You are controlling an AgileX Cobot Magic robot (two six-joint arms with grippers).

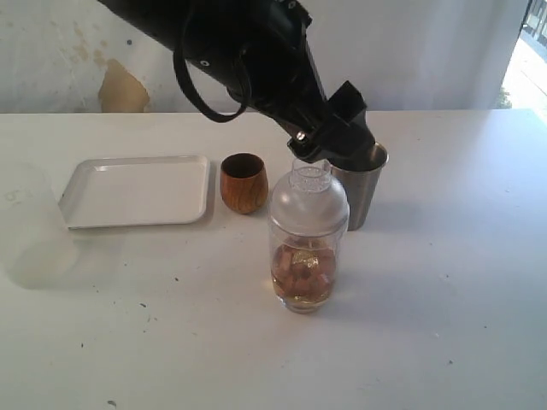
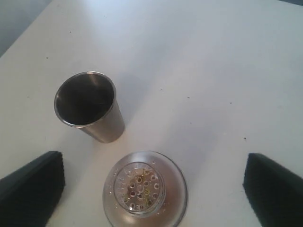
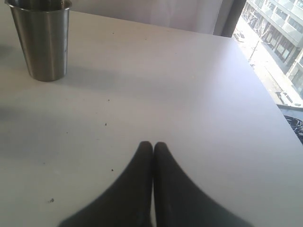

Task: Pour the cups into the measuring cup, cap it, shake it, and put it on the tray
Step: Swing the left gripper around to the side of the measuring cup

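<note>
— Where is your tall clear graduated plastic measuring cup (image 1: 308, 265)?
— Upright near the middle of the white surface (image 1: 427, 325), with the clear domed plastic cap (image 1: 308, 205) on top. The tapered stainless-steel tumbler (image 1: 363, 192) stands just behind it to the right, the rounded brown wooden cup (image 1: 244, 184) close by to the left, and the flat white tray (image 1: 137, 192) further left.
— And your end effectors?
— Your left end effector (image 2: 154, 187) hangs above the cap, fingers spread wide and touching nothing. Your right end effector (image 3: 152, 151) is pressed closed.

Domed cap (image 2: 144, 189), seemingly empty tumbler (image 2: 90, 106), fingers (image 2: 31, 189) apart
</note>
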